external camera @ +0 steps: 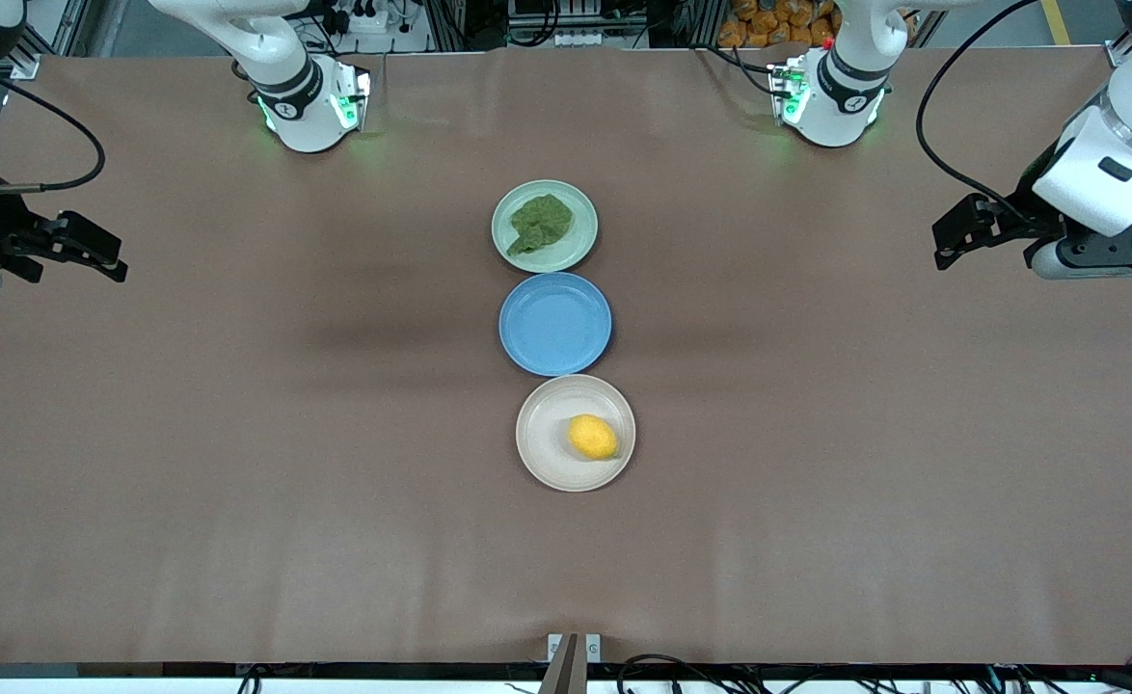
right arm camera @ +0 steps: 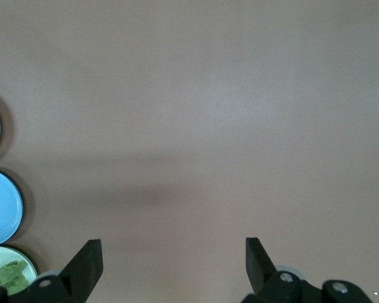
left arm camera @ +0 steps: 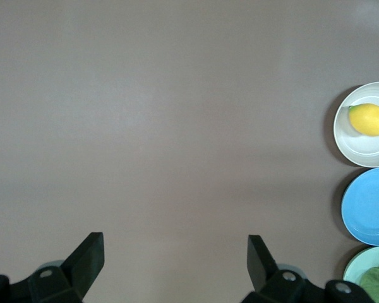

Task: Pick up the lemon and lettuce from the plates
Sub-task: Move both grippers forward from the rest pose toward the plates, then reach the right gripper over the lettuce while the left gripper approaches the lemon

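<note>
Both arms are glossy white with black joint bands. Each round base glows green at its rim. Black cables loop from the upper links to the wrists. The left claw and right claw are matte black, their fingers flat wedges with angled tips, silver screws at their roots.

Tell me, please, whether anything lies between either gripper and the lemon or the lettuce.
Nothing visible does. The left gripper and right gripper hang open over bare table at their own ends. The lemon on the beige plate and the lettuce on the green plate lie uncovered.
</note>
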Robot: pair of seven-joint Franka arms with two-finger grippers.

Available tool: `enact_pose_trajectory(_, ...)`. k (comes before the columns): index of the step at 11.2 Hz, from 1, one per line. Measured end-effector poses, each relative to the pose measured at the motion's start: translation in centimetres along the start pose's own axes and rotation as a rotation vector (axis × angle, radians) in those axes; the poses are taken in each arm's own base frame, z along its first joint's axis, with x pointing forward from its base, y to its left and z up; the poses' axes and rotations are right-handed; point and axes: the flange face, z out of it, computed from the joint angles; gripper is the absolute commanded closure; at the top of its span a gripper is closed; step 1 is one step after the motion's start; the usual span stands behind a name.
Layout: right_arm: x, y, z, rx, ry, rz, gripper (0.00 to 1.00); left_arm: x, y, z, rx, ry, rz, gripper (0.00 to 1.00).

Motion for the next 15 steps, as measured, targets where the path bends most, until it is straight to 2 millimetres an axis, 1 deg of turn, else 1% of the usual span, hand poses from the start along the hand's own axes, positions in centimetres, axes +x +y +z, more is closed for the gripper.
enact_pose_trajectory(6,0.0,-0.1,0.1,0.000,-0.002,-0.002,0.00,0.1,0.0,0.3,0.001,-0.008,0.000,0.00)
enact_pose_trajectory(7,0.0,-0.4,0.2,0.001,-0.004,-0.007,0.00,0.2,0.1,0.8,0.002,-0.016,0.001,0.00)
enact_pose_trajectory(8,0.1,-0.9,0.3,0.001,-0.005,-0.016,0.00,0.6,0.2,1.8,0.004,-0.037,0.003,0.00)
enact_pose_trajectory(9,0.2,-1.6,0.6,0.004,-0.006,-0.028,0.00,1.1,0.6,3.5,0.008,-0.067,0.010,0.00)
enact_pose_trajectory(10,0.6,-2.8,1.2,0.009,-0.004,-0.022,0.00,1.8,1.7,6.0,0.012,-0.110,0.026,0.00)
enact_pose_trajectory(12,1.8,-6.5,3.4,0.016,0.001,0.033,0.00,2.9,5.2,11.6,0.021,-0.191,0.081,0.00)
enact_pose_trajectory(13,2.4,-8.3,4.7,0.019,0.005,0.056,0.00,3.3,7.0,13.8,0.023,-0.212,0.101,0.00)
enact_pose_trajectory(15,3.4,-11.5,7.5,0.024,-0.005,0.089,0.00,4.0,9.8,17.1,0.000,-0.226,0.124,0.00)
